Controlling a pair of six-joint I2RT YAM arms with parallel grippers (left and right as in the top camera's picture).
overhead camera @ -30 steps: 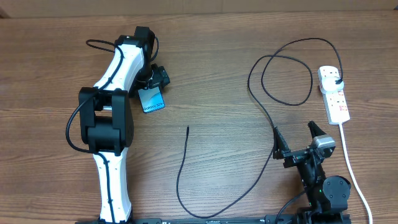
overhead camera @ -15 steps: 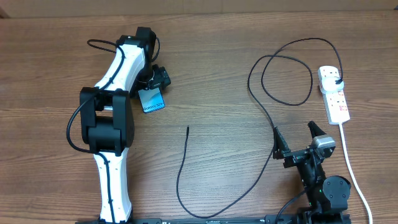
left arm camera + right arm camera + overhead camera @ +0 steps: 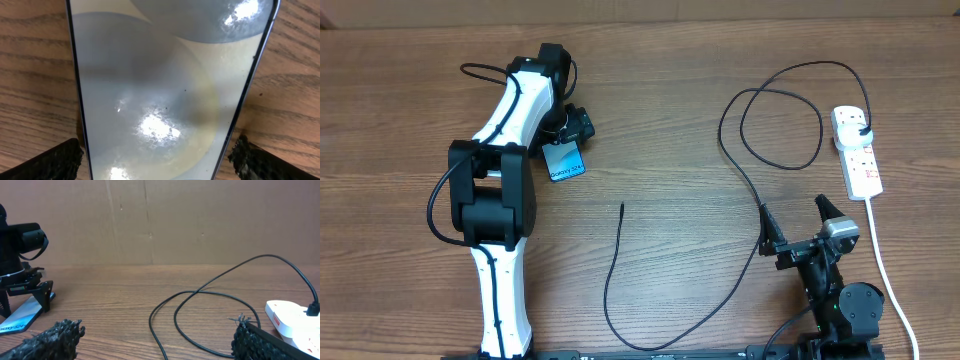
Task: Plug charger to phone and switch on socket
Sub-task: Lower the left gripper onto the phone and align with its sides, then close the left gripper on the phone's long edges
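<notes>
The white-and-black left arm (image 3: 505, 150) is stretching far forward, its black two-finger left gripper (image 3: 567, 142) pointing downward, jaws spread wide. The black right gripper (image 3: 794, 222) is held well above the table near its base, jaws likewise gaping.

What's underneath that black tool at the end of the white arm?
The phone lies flat on the wooden table below the open left tool, its blue end showing. From overhead, the tool hides the phone's far end.

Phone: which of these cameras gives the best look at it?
The overhead view: only the phone's near end shows, with its blue screen and lettering facing up. The left wrist view is so close that the glaring screen fills the picture. The right wrist view catches only a thin blue strip at far left.
</notes>
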